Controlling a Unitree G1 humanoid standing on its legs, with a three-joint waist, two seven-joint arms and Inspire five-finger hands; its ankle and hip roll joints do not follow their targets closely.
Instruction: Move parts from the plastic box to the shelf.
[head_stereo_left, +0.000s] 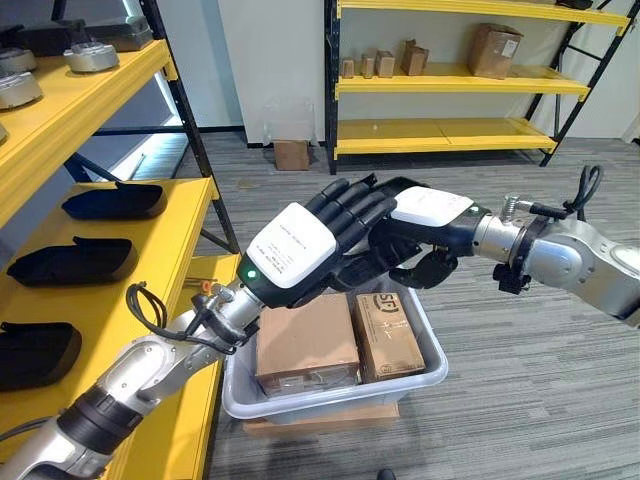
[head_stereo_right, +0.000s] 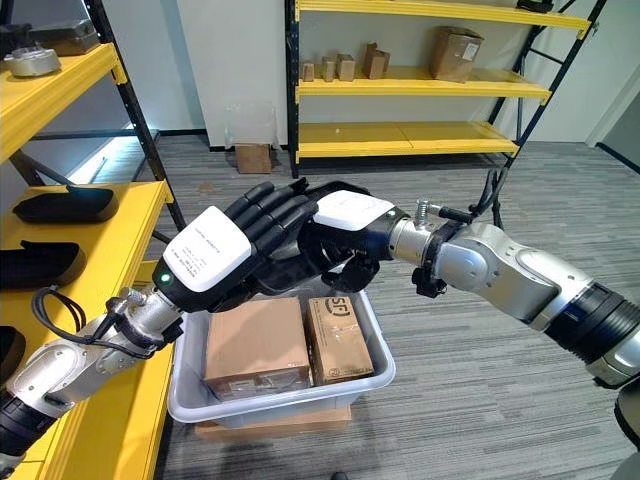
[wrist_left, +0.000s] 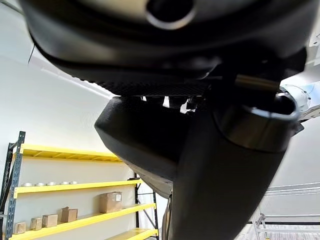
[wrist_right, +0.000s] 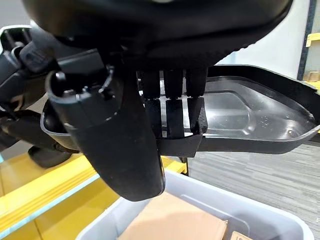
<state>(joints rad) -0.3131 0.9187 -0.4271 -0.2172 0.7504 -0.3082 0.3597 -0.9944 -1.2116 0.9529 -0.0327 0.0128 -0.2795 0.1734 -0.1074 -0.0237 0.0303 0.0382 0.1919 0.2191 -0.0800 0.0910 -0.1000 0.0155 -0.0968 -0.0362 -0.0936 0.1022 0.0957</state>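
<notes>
A black moulded tray-like part (wrist_right: 240, 117) hangs in the air above the grey plastic box (head_stereo_left: 432, 372). My right hand (head_stereo_left: 430, 207) comes in from the right; its fingers (wrist_right: 172, 112) are curled over the part's rim, with the thumb below. My left hand (head_stereo_left: 292, 245) reaches up from the lower left. Its fingers lie across the part's other end and its thumb (wrist_left: 225, 175) is still spread open. The yellow shelf (head_stereo_left: 150, 265) stands to the left, and three similar black parts lie on it (head_stereo_left: 115, 202) (head_stereo_left: 72, 262) (head_stereo_left: 35, 355).
Two cardboard packs (head_stereo_left: 305, 342) (head_stereo_left: 388, 335) lie in the plastic box, which sits on a flat carton. Metal parts (head_stereo_left: 90, 57) rest on the upper left shelf. A far yellow rack (head_stereo_left: 450, 80) holds small boxes; a carton (head_stereo_left: 291, 154) stands on the grey floor.
</notes>
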